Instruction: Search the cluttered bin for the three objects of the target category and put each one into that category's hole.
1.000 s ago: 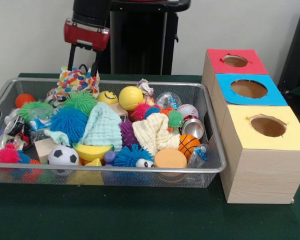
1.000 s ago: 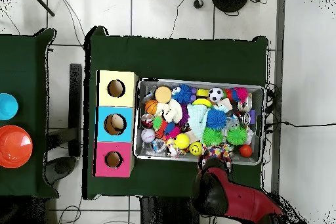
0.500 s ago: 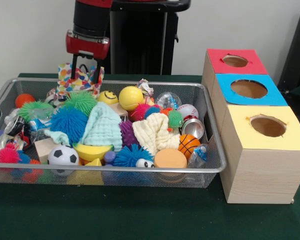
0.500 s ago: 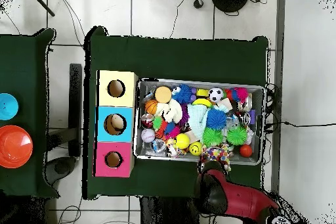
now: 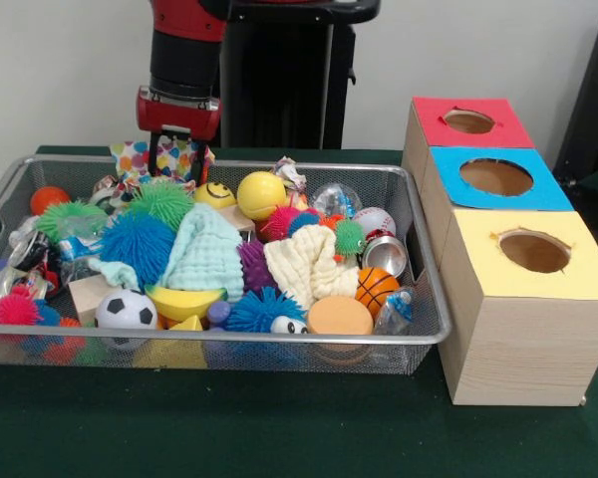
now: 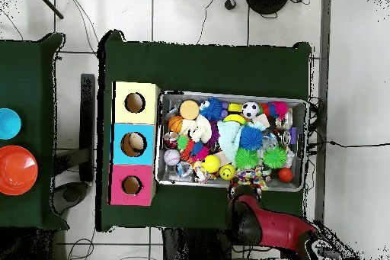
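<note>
The multicoloured dotted wad [image 5: 157,157] sits under the claw's [image 5: 175,164] open fingers, at the wire bin's [image 5: 279,337] eleven o'clock corner, above the green spiky ball [image 5: 162,202].

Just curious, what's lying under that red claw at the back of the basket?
A dotted multicoloured paper wad, with the claw right over it. The claw covers its middle.

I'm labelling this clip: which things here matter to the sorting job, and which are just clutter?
Job: tool around the multicoloured dotted wad; whitish-grey wad; wire bin; yellow-topped box's hole.

Clutter: mint towel; cream towel; soccer ball; smiley ball; red-topped box; blue-topped box.
</note>
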`<state>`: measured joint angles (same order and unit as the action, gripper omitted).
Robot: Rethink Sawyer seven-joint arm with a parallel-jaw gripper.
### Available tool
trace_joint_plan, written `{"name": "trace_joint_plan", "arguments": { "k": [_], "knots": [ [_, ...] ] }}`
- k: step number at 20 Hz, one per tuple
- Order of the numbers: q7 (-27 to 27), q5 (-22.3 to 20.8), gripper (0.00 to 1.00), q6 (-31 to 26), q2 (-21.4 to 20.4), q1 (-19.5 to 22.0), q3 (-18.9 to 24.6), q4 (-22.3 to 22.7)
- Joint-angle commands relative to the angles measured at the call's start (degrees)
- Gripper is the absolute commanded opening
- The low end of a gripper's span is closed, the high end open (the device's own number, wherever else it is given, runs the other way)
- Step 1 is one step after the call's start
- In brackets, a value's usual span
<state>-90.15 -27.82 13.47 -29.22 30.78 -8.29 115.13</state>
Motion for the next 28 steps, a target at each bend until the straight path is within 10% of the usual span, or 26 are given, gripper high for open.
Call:
{"name": "trace_joint_plan", "arguments": {
  "k": [1, 7, 8, 28],
  "knots": [
    [-6.4, -2.9, 1.00, 3.8, 5.3, 1.1, 3.9, -6.7],
    [-6.6, -3.5, 1.00, 5.0, 5.7, 1.5, 3.6, -6.8],
    [-6.5, -3.7, 0.00, 4.9, 5.6, 1.7, 3.8, -6.7],
    [-10.7, 5.6, 0.00, -7.8, -9.1, -8.3, 3.2, 1.3]
  ]
}}
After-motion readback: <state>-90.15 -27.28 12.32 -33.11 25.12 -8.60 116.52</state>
